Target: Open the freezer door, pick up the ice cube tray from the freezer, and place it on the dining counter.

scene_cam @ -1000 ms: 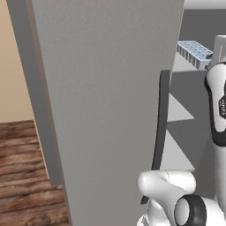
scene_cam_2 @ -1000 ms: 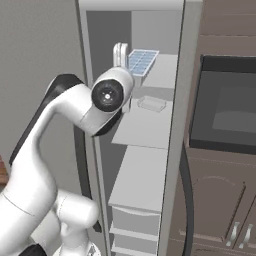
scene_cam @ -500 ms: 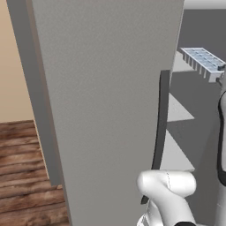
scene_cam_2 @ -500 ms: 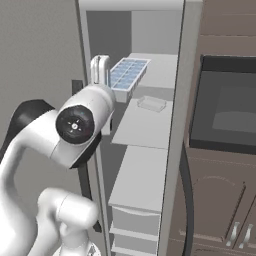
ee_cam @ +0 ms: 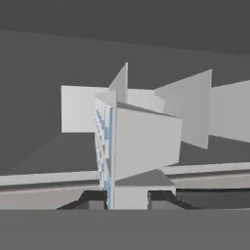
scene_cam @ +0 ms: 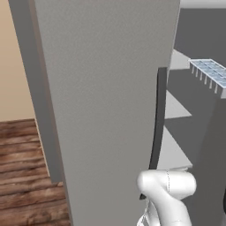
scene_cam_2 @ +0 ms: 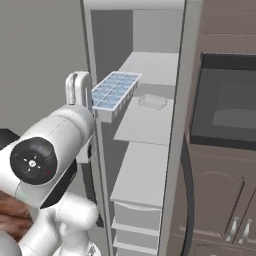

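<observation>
Though swung wide and filling the left base view from 9 to 1 o'clock, freezer door (scene_cam: 106,110) stands plain grey, with long dark handle (scene_cam: 158,128) curving down its edge at about 3 o'clock. Beyond that edge, toward 2 o'clock, pale blue ice cube tray (scene_cam: 211,74) in mid-air, in front of the freezer's light grey shelves (scene_cam: 174,108). Wood floor (scene_cam: 26,167) low at 8 o'clock.

In the right base view, freezer (scene_cam_2: 145,125) open through the centre, shelves stacked from 12 down to 6 o'clock. Tray at about 10 o'clock from centre, held level at the front of the opening, off the shelf and near the left wall, its two rows of cells facing up. White hand at the tray's left end; fingers (scene_cam_2: 95,107) closed narrowly on that end of the tray, holding it. Small clear dish (scene_cam_2: 152,101) lying farther back on the next shelf down, apart from the tray. Dark oven window (scene_cam_2: 225,115) at 3 o'clock, brown cabinets (scene_cam_2: 220,210) below at 5 o'clock.

In the hand view, tray seen edge-on at centre, standing between the two dark fingertips (ee_cam: 95,200) at 6 o'clock, clamped at its near end, blue cells turned toward 9 o'clock.
</observation>
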